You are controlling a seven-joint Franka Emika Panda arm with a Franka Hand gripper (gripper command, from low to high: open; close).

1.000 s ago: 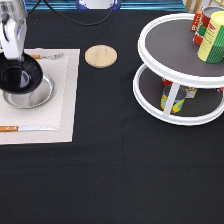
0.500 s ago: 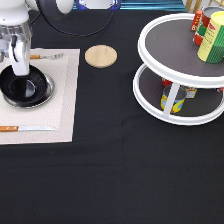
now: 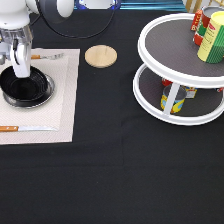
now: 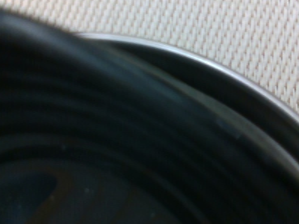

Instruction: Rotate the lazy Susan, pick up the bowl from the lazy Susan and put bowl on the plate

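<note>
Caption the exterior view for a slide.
Claw at the black bowl, which sits on the silver plate; lazy Susan holds only cans.

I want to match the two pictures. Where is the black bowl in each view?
Exterior view: the bowl sits on the plate at the left, under the end effector.
Wrist view: the bowl fills most of the picture.
Shared landmark: the plate's silver rim.

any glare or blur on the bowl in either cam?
Exterior view: the black bowl shows soft highlights on its gloss, and the plate rim glints beneath it. The gripper is at the bowl's far rim. Wrist view: bowl ridges smeared and out of focus; placemat weave sharper.
</note>
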